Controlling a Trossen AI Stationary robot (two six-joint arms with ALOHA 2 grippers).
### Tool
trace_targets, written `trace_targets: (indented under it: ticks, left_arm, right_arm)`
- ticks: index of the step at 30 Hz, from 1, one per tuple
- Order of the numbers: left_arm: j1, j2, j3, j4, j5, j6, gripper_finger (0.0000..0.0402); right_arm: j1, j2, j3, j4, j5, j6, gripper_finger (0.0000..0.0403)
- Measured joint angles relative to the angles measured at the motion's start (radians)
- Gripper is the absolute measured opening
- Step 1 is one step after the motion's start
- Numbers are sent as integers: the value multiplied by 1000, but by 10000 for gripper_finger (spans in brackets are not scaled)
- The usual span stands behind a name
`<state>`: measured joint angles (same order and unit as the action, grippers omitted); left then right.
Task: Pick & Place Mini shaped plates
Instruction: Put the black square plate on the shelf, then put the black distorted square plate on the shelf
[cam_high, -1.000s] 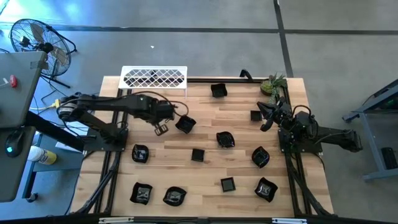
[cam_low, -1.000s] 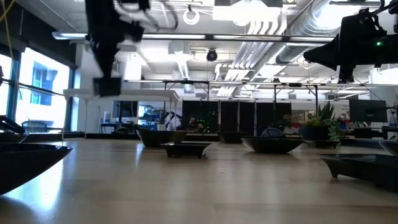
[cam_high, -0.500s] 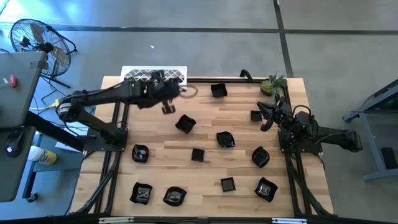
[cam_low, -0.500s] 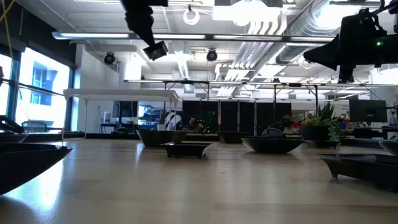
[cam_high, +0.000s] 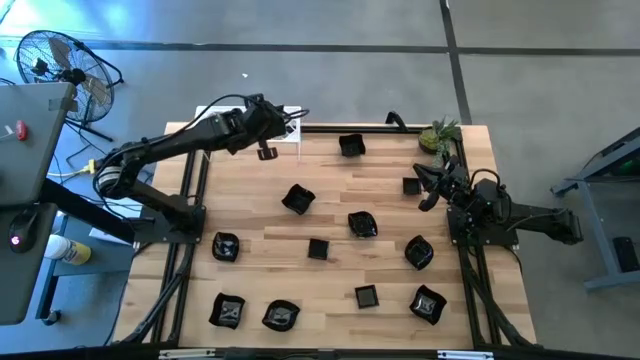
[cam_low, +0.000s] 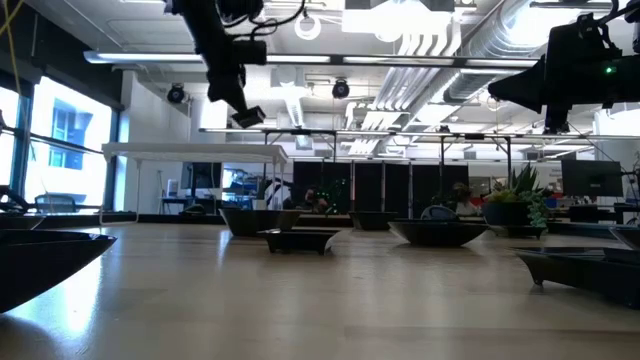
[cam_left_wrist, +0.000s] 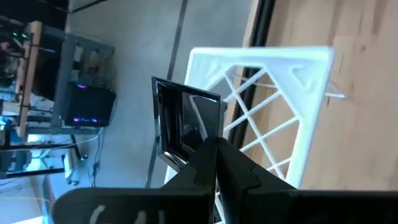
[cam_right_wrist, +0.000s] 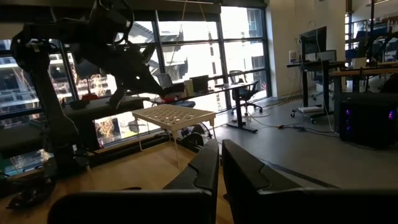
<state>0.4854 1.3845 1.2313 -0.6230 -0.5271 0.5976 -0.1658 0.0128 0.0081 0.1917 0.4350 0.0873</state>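
My left gripper (cam_high: 264, 146) hangs in the air at the table's far left, shut on one small black square plate (cam_left_wrist: 185, 121), beside the near edge of the white wire-mesh rack (cam_left_wrist: 273, 106). In the low view the plate (cam_low: 248, 117) shows high above the tabletop. Several more black mini plates lie on their bases on the wooden table, among them one (cam_high: 298, 199) near the middle and one (cam_high: 350, 146) at the far edge. My right gripper (cam_high: 424, 196) waits shut at the table's right side, touching nothing. My left gripper pinches the square plate's rim (cam_left_wrist: 198, 149) between its two fingers (cam_left_wrist: 236, 171), at one side of the plate. The rest of the plate sticks out beyond the fingertips, standing on edge. It is lifted clear of the table and the rack.
A small green potted plant (cam_high: 440, 135) stands at the far right corner, close to my right arm. A fan (cam_high: 55, 60) and a desk stand off the table's left side. Bare wood (cam_high: 240, 190) lies between the rack and the nearest plates.
My left gripper has carried the square plate from over the table's left middle toward the far edge and the rack, rising a little. Its wrist has rolled and tipped on the way, so the plate has turned with it. The gripper has stayed shut on it.
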Motion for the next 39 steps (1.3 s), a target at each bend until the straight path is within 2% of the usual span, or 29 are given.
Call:
trace_targets:
  ticks: [7,12,23,35,39]
  left_arm:
    - [15,65,-1,23,42,11,0]
    - [11,145,-2,32,-48,34,0]
    - [12,172,-2,48,-70,10,4]
    - [12,172,0,44,-54,-31,73]
    - [12,172,72,-42,-1,-86,89]
  right_arm:
    - [0,0,0,0,0,1,16]
    - [0,0,0,0,0,1,16]
    - [0,0,0,0,0,1,17]
    - [0,0,0,0,0,0,17]
    - [0,0,0,0,0,1,17]
